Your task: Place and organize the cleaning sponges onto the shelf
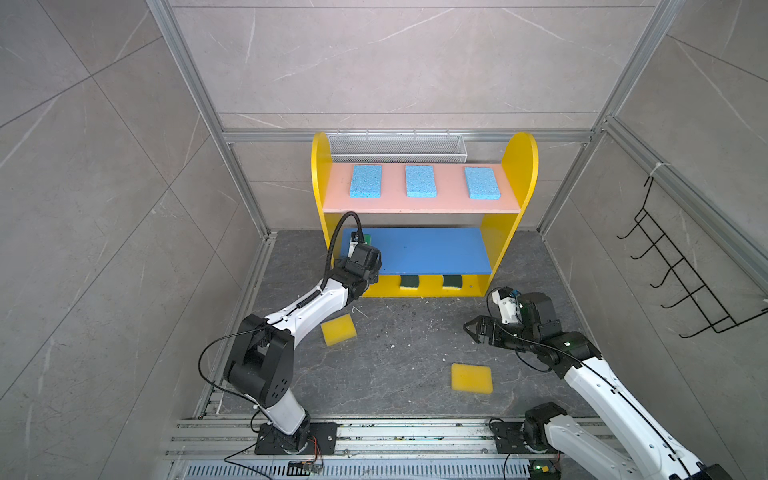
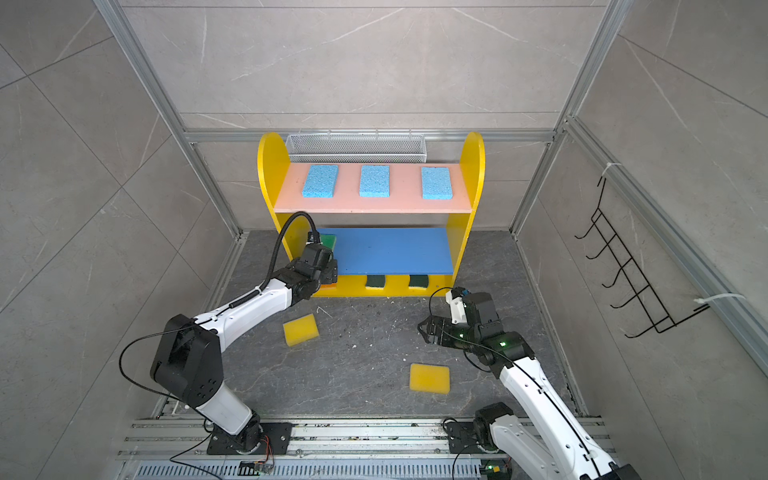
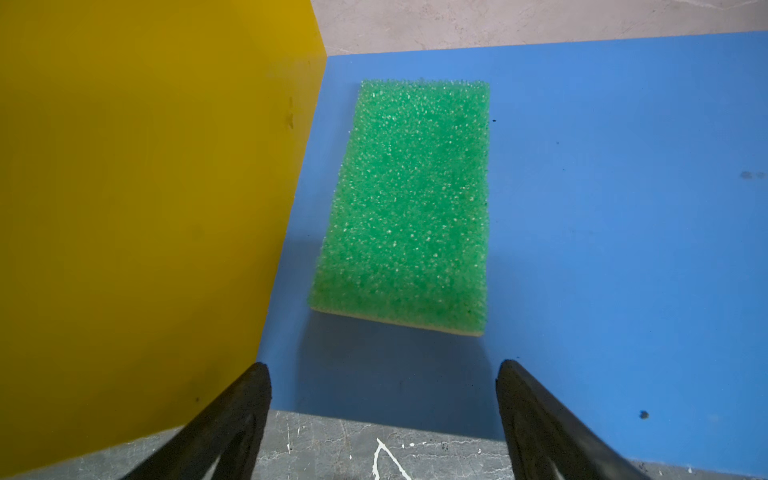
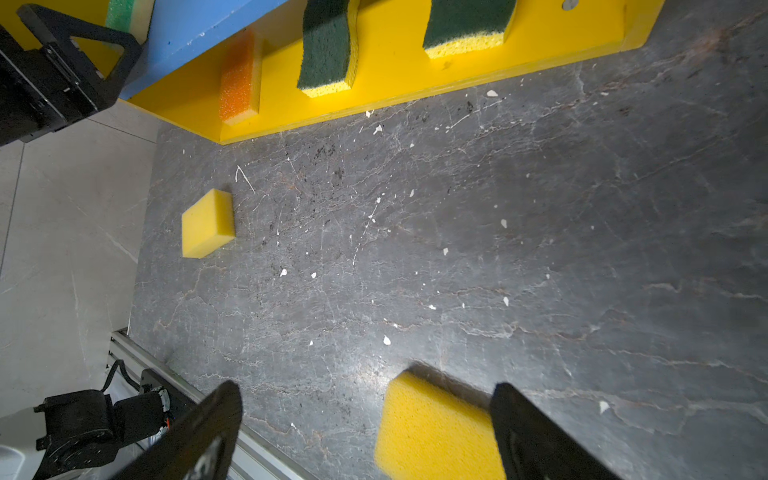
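Standing with its jaws apart and nothing between them, the left pincer (image 3: 382,365) sits just off the front edge of the blue board (image 3: 602,208). The green sponge (image 3: 403,208) lies flat at that board's left end, close to the yellow side panel (image 3: 145,187) but clear of it and of the jaws. I would say this placement is finished, and that arm only needs to back straight out of the shelf (image 1: 521,166) without brushing the sponge.

Three blue sponges (image 1: 420,180) lie in a row along the pink board (image 1: 449,199). On the bottom board (image 4: 395,83) the orange sponge (image 4: 239,79) sits at the left end with two scourers (image 1: 410,281) beside it. That leaves two yellow sponges on the bench (image 1: 395,345): one (image 1: 338,329) toward the left edge, just beside the left forearm, and the other (image 1: 471,377) toward the front right.

The right pincer (image 4: 365,386) hangs wide and empty over that second one. In its wrist view the sponge sits off to one side, partly under one jaw. I judge the next move to be this pickup: centre the jaws over the sponge, come down, close gently on the soft foam, then carry it to the bare middle or right end of the blue board. It should go in flat and in line with the green one
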You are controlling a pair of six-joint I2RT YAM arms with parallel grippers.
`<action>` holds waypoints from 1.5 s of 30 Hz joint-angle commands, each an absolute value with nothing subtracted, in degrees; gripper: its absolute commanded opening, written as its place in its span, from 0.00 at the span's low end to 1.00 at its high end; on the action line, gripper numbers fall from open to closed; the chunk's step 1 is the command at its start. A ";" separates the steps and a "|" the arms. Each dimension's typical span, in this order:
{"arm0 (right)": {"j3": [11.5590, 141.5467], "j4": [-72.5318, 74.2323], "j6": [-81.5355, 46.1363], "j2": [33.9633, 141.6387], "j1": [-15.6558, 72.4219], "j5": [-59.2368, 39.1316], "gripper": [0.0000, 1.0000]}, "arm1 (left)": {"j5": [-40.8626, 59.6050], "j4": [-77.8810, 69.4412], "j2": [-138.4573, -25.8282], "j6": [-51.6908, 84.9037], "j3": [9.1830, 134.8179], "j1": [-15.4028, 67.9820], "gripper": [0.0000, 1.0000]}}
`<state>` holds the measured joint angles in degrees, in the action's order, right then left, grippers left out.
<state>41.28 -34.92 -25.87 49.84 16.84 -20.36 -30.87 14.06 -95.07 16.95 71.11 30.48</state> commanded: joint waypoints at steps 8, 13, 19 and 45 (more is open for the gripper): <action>42.71 -36.01 -24.52 48.88 16.80 -19.77 0.95 | -31.77 11.69 -97.95 15.53 75.83 29.89 0.89; 43.22 -38.48 -23.09 48.30 16.77 -18.05 0.95 | -32.17 12.58 -98.30 16.16 76.08 29.40 0.91; 43.36 -39.08 -23.13 47.40 16.73 -18.05 0.95 | -31.30 12.50 -99.03 16.50 76.53 28.40 0.92; 43.59 -39.50 -23.29 47.15 16.77 -17.92 0.95 | -27.33 9.58 -102.40 17.81 76.83 27.95 0.88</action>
<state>41.80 -38.87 -24.25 47.33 16.84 -18.63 -28.05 10.79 -101.62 16.60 76.71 28.34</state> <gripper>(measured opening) 0.955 0.877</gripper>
